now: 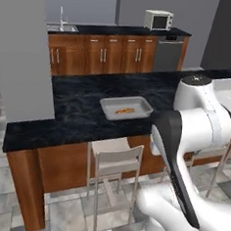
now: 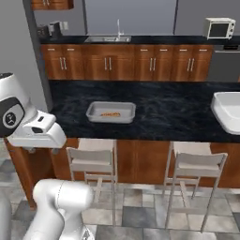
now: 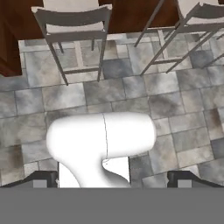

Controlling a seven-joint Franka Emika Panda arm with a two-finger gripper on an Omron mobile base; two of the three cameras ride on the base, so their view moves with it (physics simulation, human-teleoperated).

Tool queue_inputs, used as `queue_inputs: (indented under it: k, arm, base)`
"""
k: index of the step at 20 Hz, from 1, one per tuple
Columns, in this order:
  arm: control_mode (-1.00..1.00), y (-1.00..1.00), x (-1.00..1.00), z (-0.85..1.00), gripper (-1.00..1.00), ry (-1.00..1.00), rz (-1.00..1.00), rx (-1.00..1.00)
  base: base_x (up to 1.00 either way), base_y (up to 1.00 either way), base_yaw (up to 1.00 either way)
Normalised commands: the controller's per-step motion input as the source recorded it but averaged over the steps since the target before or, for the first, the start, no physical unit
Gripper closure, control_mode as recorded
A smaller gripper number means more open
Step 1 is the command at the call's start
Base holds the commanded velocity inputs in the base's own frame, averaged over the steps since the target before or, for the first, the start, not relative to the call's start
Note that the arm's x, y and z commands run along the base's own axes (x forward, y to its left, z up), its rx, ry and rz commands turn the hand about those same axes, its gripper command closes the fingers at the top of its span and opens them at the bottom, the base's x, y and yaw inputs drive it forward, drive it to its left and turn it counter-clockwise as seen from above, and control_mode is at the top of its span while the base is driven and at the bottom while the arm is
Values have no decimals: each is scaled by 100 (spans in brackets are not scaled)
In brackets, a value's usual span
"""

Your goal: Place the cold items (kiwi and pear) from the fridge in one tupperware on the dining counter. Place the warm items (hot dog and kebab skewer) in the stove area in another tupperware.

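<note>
Dark dining counter (image 2: 178, 112) — two tupperware: one (image 2: 110, 112), another (image 2: 228, 111); gripper (image 3: 113, 179) fingers spread, empty.

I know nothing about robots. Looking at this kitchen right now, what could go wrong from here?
The stools stand tight against the dining counter, so reaching over them may mean the arm bumps a backrest. The grey tupperware holds something small and orange, seemingly a warm item; cold fruit could wrongly go in with it. The open gripper points at the floor, holding nothing, so every remaining item must be fetched and might be dropped.
</note>
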Motion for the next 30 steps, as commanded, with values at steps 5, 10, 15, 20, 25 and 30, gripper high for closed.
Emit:
queue_inputs:
  k: [5, 10, 15, 20, 25, 30]
  arm:
    - [100, 0, 0, 0, -100, 0, 0, 0]
    - [100, 0, 0, 0, -100, 0, 0, 0]
    - [100, 0, 0, 0, -100, 0, 0, 0]
    - [100, 0, 0, 0, -100, 0, 0, 0]
    - [100, 0, 0, 0, -100, 0, 0, 0]
    - [100, 0, 0, 0, -100, 0, 0, 0]
  base:
    - [-63, 100, 9]
    - [-31, 100, 2]
    - [-3, 100, 0]
    - [4, 100, -2]
    - [32, 100, -16]
    - [81, 100, -27]
